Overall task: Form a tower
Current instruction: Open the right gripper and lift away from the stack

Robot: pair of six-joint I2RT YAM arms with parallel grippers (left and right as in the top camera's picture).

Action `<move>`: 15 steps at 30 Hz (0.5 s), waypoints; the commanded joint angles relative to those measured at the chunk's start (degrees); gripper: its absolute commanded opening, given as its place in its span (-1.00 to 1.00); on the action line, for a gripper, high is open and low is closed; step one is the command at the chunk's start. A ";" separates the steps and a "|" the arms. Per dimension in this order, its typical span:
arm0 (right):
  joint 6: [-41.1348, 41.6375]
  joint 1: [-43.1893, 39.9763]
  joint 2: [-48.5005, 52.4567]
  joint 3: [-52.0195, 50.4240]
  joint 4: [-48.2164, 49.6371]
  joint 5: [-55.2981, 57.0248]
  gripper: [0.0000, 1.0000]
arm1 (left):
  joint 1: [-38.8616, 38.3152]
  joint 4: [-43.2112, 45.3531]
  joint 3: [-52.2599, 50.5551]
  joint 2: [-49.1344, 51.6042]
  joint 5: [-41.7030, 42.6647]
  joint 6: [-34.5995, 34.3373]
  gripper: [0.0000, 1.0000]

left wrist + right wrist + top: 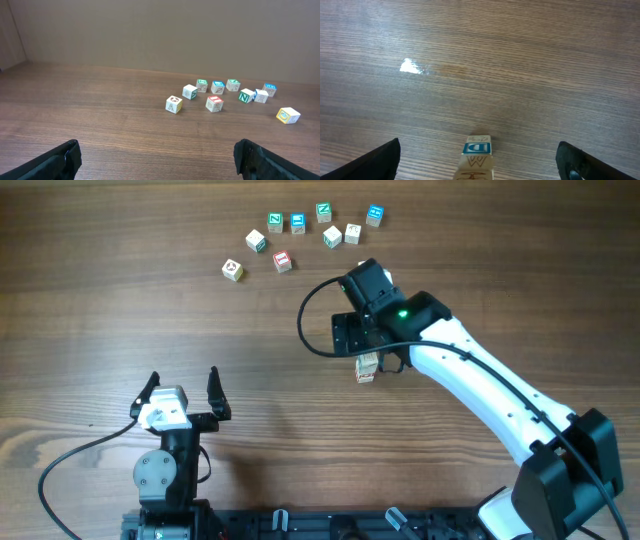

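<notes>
The tower (367, 367) is a narrow stack of pale wooden letter cubes right of the table's middle, partly hidden under my right arm in the overhead view. In the right wrist view the tower (476, 160) rises at the bottom centre, with a blue D face on a low cube and a W above it. My right gripper (479, 162) is open; its fingers stand wide on either side of the stack and touch nothing. My left gripper (182, 388) is open and empty near the front left, far from the tower.
Several loose letter cubes (298, 224) with green, blue and red faces lie scattered at the back of the table. The left wrist view shows the same cubes (214, 103) ahead, with a yellow-faced cube (288, 115) at the right.
</notes>
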 commanded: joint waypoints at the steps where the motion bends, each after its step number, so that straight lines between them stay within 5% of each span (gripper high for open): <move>1: -1.18 0.04 0.98 -0.09 0.52 1.27 0.99 | 0.33 -0.02 -0.17 -0.28 -0.74 1.07 1.00; 15: -4.24 -0.17 0.96 0.98 1.55 -2.73 0.99 | 0.33 -0.02 -0.17 -0.28 -0.74 1.05 1.00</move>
